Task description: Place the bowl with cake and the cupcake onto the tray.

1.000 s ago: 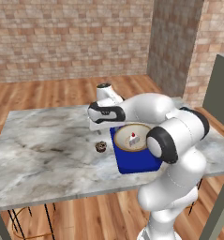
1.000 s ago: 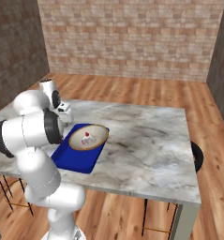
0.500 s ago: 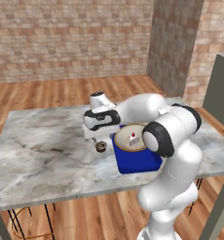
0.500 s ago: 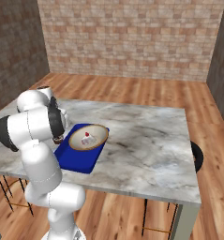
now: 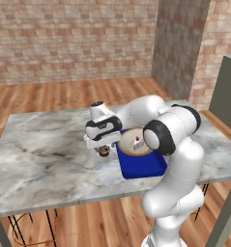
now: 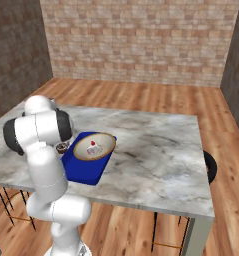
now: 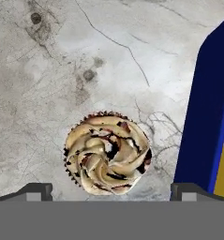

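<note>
Fingers spread wide, straddling the upright cupcake on marble beside the tray.

Dark brown ridged cupcake swirled with cream and tan frosting. Deep blue rectangular tray under tan round bowl, cream inside, holding white red-topped cake. Grey-veined pale marble tabletop.

I stood in a rendered home kitchen or dining room: brick walls, a wood plank floor, and a grey marble-topped surface on thick legs. A cupcake and a blue tray with cake sat on it.
</note>
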Robot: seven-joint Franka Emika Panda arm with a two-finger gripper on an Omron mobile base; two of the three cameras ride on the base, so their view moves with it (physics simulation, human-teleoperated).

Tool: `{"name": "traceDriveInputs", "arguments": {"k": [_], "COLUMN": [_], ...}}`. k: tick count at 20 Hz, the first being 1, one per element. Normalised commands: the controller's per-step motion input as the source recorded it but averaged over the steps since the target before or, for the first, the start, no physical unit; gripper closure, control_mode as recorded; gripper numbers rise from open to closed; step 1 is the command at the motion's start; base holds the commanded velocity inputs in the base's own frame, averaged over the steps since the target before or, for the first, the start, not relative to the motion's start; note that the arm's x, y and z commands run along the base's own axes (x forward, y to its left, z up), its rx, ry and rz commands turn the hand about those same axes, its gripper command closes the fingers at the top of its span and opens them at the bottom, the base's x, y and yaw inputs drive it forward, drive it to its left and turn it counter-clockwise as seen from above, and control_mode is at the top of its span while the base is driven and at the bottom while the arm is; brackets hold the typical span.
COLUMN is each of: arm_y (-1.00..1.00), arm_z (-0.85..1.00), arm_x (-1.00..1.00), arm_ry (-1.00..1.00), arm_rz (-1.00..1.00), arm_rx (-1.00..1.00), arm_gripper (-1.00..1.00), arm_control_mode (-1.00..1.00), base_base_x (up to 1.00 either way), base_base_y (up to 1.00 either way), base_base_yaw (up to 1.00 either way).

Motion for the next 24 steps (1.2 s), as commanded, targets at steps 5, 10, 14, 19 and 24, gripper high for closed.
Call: {"name": "traceDriveInputs", "arguments": {"k": [5,10,14,19,24], "arm_y": [0.00,0.00,0.12,0.30,0.20], "arm_z": [-0.19,-0.18,-0.21,-0.19,-0.08], "arm_x": [0.34,0.46,0.27,-0.08,-0.32], "arm_ry": [0.03,0.04,0.04,0.01,0.00], "arm_rz": [0.01,0.00,0.00,0.00,0.00], "arm_rx": [-0.03,0.00,0.00,0.00,0.00], "arm_gripper": [-1.00,-1.00,-1.00,-1.00,-1.00], "arm_control_mode": [-1.00,-1.00,-1.00,-1.00,-1.00], "base_base_x": [0.00,0.00,0.00,0.00,0.00], "base_base_y": [0.00,0.00,0.00,0.00,0.00], "base_base_yaw": [0.00,0.00,0.00,0.00,0.00]}}
